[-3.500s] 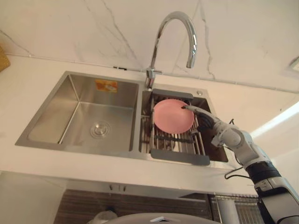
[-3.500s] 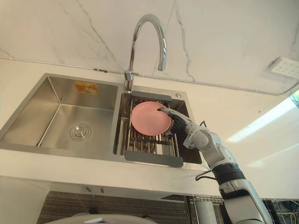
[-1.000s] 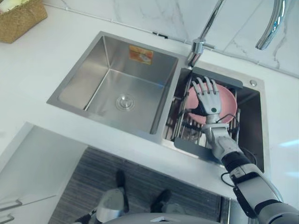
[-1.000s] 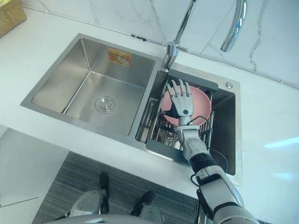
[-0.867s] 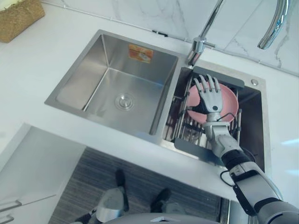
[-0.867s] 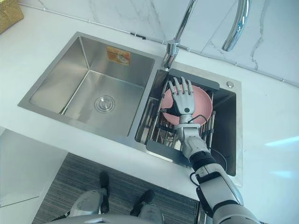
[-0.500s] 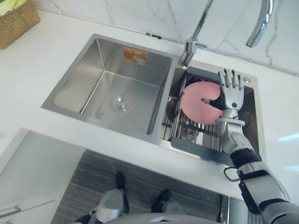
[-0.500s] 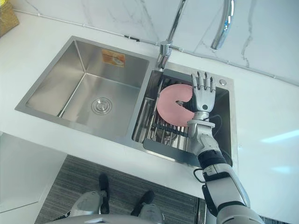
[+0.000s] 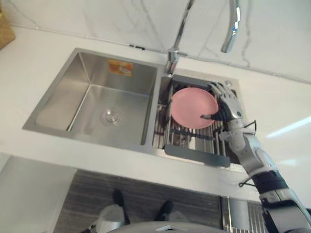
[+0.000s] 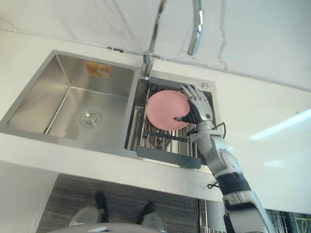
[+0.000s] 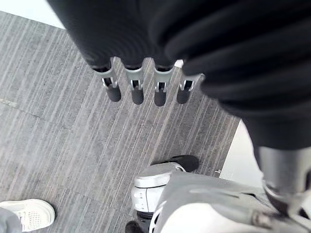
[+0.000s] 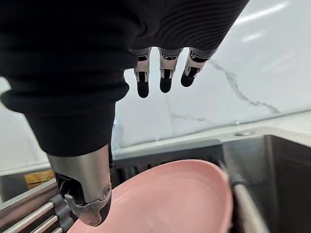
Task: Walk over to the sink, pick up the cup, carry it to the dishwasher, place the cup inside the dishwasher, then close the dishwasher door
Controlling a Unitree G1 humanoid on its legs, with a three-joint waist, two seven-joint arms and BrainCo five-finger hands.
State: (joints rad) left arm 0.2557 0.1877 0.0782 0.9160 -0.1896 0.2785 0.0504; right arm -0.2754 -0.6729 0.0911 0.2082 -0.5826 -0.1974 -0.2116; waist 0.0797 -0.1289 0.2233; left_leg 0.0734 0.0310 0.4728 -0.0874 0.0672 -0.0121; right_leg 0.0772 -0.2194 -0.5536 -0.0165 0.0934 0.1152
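A round pink shallow dish [image 9: 193, 108] is propped in the wire rack [image 9: 190, 139] of the steel sink [image 9: 60, 102], centre-right of frame. The right hand [image 9: 226, 108] is spread wide at its rim, nothing gripped. Judged light, stiff, slick: the rim is best pinched

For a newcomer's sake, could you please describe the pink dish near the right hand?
Find the steel double sink in the white counter, then its right half below the curved tap. A draining rack sits there, with the dish on it next to the right hand. It is round, shallow and pink against bare steel.
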